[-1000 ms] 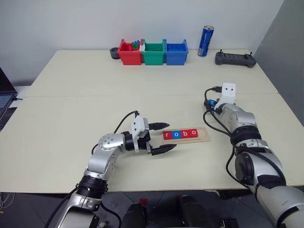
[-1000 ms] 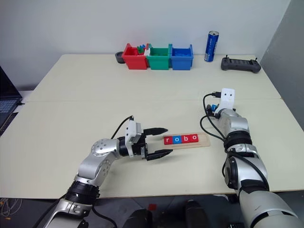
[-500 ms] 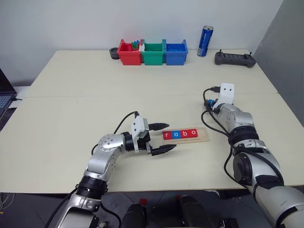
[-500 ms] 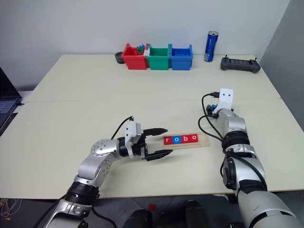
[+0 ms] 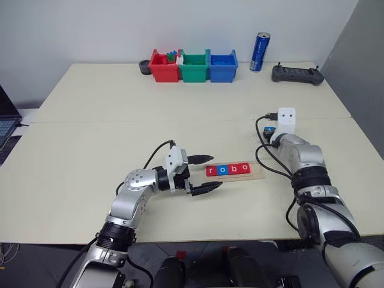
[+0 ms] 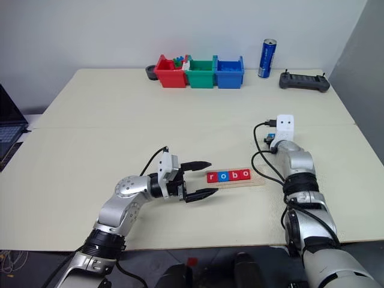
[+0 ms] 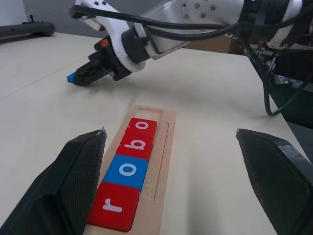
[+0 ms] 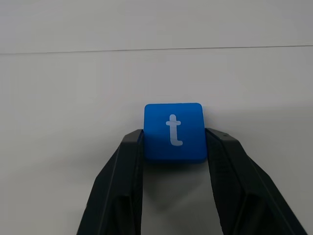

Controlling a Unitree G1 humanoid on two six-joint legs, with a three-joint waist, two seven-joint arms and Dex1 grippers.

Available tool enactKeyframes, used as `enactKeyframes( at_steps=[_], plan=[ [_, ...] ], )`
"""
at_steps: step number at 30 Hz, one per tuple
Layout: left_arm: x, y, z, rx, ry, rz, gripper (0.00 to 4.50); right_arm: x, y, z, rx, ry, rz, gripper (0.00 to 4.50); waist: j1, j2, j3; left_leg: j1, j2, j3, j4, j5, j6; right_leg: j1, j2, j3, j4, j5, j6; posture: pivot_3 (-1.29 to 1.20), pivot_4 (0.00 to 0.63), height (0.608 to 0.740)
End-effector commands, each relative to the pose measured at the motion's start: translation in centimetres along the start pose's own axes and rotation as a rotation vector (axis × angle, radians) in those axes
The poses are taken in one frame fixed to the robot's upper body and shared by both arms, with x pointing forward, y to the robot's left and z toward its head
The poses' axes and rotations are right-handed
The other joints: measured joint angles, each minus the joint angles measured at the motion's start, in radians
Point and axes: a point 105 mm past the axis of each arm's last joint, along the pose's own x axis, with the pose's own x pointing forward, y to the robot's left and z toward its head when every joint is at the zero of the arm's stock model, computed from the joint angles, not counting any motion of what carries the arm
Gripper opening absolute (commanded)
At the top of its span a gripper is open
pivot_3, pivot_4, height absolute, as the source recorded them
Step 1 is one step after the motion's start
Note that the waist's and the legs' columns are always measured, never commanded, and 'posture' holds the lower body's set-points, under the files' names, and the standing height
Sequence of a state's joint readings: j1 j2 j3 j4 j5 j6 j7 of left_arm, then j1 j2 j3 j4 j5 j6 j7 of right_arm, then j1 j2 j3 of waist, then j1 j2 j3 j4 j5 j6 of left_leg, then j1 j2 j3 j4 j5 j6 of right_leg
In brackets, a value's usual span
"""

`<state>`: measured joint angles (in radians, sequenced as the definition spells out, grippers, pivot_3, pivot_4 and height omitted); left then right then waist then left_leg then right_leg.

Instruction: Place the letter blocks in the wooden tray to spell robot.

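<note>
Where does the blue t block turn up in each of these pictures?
Left eye view: the blue t block is a small blue speck right of centre, by the right wrist.
Right eye view: same spot.
Left wrist view: past the wooden tray's far end.
Right wrist view: between two black fingers.
Shared landmark: the right end effector clamping it.

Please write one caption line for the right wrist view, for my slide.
The right gripper closes its two black fingers on the sides of the blue letter block "t", over the pale table.
</note>
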<state>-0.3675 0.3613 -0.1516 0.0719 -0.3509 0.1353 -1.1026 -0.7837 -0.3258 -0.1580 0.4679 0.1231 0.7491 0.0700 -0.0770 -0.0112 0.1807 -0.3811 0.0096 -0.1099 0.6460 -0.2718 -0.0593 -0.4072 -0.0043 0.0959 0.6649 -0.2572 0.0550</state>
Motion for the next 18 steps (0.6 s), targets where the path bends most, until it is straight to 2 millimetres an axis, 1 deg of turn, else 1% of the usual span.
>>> enactKeyframes(
  at_steps=[1,2,4,5,7,9,11,13,17,18],
  plan=[
    [0.0,-0.2,1.1,0.039,-0.022,-0.013,4.50,-4.4,-1.7,2.4,-0.006,-0.058,0.006,1.46,0.005,0.000,0.000,0.000,0.000,0.000,0.000,0.000,0.000,0.000,0.000,0.000,0.000,0.000,0.000,0.00,0.150,0.740],
    [0.0,-0.3,1.0,0.037,-0.022,-0.013,4.50,-5.9,-2.0,2.1,-0.005,-0.053,0.006,1.46,0.006,0.000,0.000,-0.001,0.000,0.000,0.000,0.000,0.000,0.000,-0.001,0.000,0.000,0.000,0.000,0.00,0.150,0.740],
    [-0.1,-0.3,0.9,0.034,-0.022,-0.014,4.50,-8.4,-2.0,0.9,-0.003,-0.022,0.022,1.46,0.012,0.001,0.000,-0.001,0.000,0.000,0.000,0.000,0.000,-0.001,0.000,0.000,0.000,0.000,0.000,0.00,0.150,0.740],
    [0.0,-0.4,0.9,0.031,-0.023,-0.017,4.50,-9.6,-1.9,-0.2,-0.011,0.001,0.031,1.46,0.011,0.001,-0.001,0.000,0.000,0.000,0.000,0.000,0.000,-0.001,0.000,0.000,0.000,0.000,0.000,0.00,0.150,0.740],
    [0.0,-0.5,0.9,0.029,-0.024,-0.026,4.50,-11.7,-1.1,-3.0,-0.001,0.081,0.053,1.46,0.013,0.001,-0.001,0.000,0.001,0.000,0.000,0.000,0.000,-0.001,0.001,0.000,0.000,0.000,0.000,0.00,0.150,0.740],
    [0.0,-0.5,0.9,0.029,-0.023,-0.031,4.50,-13.1,-0.6,-5.0,0.008,0.127,0.063,1.46,0.012,0.001,-0.001,0.001,0.001,0.000,0.000,0.000,0.000,0.000,0.002,0.000,0.000,-0.001,0.000,0.00,0.150,0.740],
    [0.0,-0.5,0.9,0.030,-0.023,-0.035,4.50,-14.0,-0.2,-6.7,0.019,0.165,0.060,1.46,0.012,0.001,-0.001,0.001,0.001,0.001,0.000,0.000,0.000,0.000,0.002,0.001,0.000,-0.001,0.000,0.00,0.150,0.740],
    [0.1,-0.4,0.9,0.030,-0.023,-0.039,4.50,-14.3,0.2,-8.0,0.035,0.190,0.055,1.46,0.013,0.001,-0.001,0.001,0.001,0.001,0.000,0.000,0.000,0.000,0.001,0.001,0.000,-0.001,0.000,0.00,0.150,0.740],
    [0.3,-0.5,1.0,0.031,-0.024,-0.049,4.50,-14.1,0.9,-9.0,0.052,0.200,0.055,1.46,0.013,0.001,-0.001,0.001,0.001,0.001,0.000,0.000,0.000,0.000,0.002,0.001,0.000,-0.001,0.000,0.00,0.150,0.740],
    [0.3,-0.5,1.0,0.031,-0.025,-0.051,4.50,-14.0,1.0,-9.2,0.055,0.200,0.056,2.23,0.013,0.001,-0.001,0.001,0.001,0.001,0.000,0.000,0.000,0.000,0.002,0.001,0.000,-0.001,0.000,0.00,0.150,0.740]
  ],
)
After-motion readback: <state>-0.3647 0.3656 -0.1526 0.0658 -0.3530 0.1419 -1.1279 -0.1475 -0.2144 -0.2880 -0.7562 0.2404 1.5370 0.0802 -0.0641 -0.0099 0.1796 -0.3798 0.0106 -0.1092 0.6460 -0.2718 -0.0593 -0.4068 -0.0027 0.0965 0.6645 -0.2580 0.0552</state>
